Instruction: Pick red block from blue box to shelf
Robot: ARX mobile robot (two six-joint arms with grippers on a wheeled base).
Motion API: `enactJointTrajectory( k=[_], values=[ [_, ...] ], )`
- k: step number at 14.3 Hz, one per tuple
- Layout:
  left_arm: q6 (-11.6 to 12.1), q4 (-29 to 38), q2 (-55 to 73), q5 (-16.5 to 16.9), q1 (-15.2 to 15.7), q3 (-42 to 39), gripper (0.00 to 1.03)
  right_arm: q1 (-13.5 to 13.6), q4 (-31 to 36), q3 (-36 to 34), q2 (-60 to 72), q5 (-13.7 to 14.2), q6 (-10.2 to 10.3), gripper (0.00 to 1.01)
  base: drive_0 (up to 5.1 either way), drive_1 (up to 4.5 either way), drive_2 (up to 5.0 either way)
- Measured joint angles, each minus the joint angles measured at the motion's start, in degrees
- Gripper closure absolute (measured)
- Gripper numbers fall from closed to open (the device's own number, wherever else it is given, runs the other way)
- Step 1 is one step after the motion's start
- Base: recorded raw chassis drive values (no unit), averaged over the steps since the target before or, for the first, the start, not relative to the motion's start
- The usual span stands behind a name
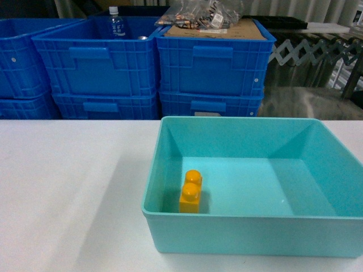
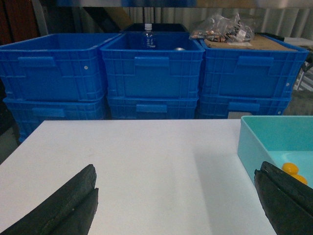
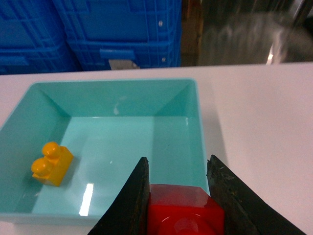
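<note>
1. On the white table (image 1: 68, 187) in the head view, the blue box (image 1: 170, 226) stood at right of centre, a yellow-orange brick (image 1: 190, 192) upright near its front left corner. Behind the table, dark blue crates (image 1: 210, 68) sat stacked two high; one held a clear bottle (image 1: 115, 22), another carried cardboard and a bag of small parts (image 1: 198, 14). Neither arm showed in this view.

2. From the left wrist, the left gripper (image 2: 176, 205) hung over bare tabletop with its dark fingers (image 2: 63, 205) spread wide and nothing between them. The turquoise bin's corner (image 2: 259, 134) and the yellow brick (image 2: 291, 169) appeared at right, the crate stacks (image 2: 151, 73) lined up beyond the table's far edge.

3. From the right wrist, the right gripper (image 3: 178, 196) was clamped narrowly on the red block (image 3: 183, 213), held above the bin's near right rim (image 3: 203, 142) and clear of its floor. The yellow brick (image 3: 51, 164) lay at the bin's left side. Crates (image 3: 122, 29) and a dim, glossy floor (image 3: 244, 34) filled the background.
</note>
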Motion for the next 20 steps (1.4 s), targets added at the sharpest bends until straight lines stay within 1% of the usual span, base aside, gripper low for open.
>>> enactJointTrajectory(
  k=[1,2,3,5,7,8,9,10,11,14,15,16,18,20],
  values=[
    [0.00,0.00,0.00,0.04,0.00,0.00,0.05,3.34,1.81,-8.13,-11.17,4.15,-1.70,0.72,0.0,0.00,0.0],
    [0.00,0.02,0.00,0.00,0.00,0.00,0.05,4.52,1.75,-12.52,-19.23,5.86,-2.91,0.72,0.0,0.00,0.0],
    [0.00,0.02,0.00,-0.11,0.00,0.00,0.05,4.28,2.25,-13.03,-22.67,7.19,-3.67,0.72,0.0,0.00,0.0],
    [0.00,0.02,0.00,0.00,0.00,0.00,0.05,4.04,2.05,-12.70,-22.84,7.43,-4.28,0.72,0.0,0.00,0.0],
    [0.00,0.02,0.00,-0.02,0.00,0.00,0.05,4.04,2.16,-12.70,-22.62,7.43,-4.28,0.72,0.0,0.00,0.0],
    [0.00,0.02,0.00,-0.02,0.00,0.00,0.05,4.07,3.98,-13.07,-22.53,7.80,-4.50,0.72,0.0,0.00,0.0],
    [0.00,0.02,0.00,0.00,0.00,0.00,0.05,3.56,11.56,-15.67,-23.19,8.94,-4.85,0.72,0.0,0.00,0.0],
    [0.00,0.00,0.00,-0.02,0.00,0.00,0.05,2.05,13.90,-18.08,-25.40,8.39,-5.16,0.72,0.0,0.00,0.0],
    [0.02,0.02,0.00,-0.02,0.00,0.00,0.05,0.46,13.20,-19.71,-27.58,7.26,-5.29,0.72,0.0,0.00,0.0],
    [0.00,0.02,0.00,-0.02,0.00,0.00,0.05,-2.40,10.71,-22.29,-32.48,4.07,-5.31,0.72,0.0,0.00,0.0],
    [0.00,0.02,0.00,0.00,0.00,0.00,0.05,-6.56,9.64,-23.08,-34.45,-0.85,-5.38,0.72,0.0,0.00,0.0],
    [0.00,0.02,0.00,-0.04,0.00,0.00,0.05,-8.66,8.66,-23.54,-35.89,-1.22,-5.38,0.72,0.0,0.00,0.0],
    [0.00,0.02,0.00,-0.02,0.00,0.00,0.05,-8.33,6.84,-24.41,-38.56,-2.01,-5.35,0.72,0.0,0.00,0.0],
    [0.00,0.00,0.00,-0.02,0.00,0.00,0.05,-8.33,5.03,-25.09,-41.27,-2.01,-5.35,0.72,0.0,0.00,0.0]
  ],
)
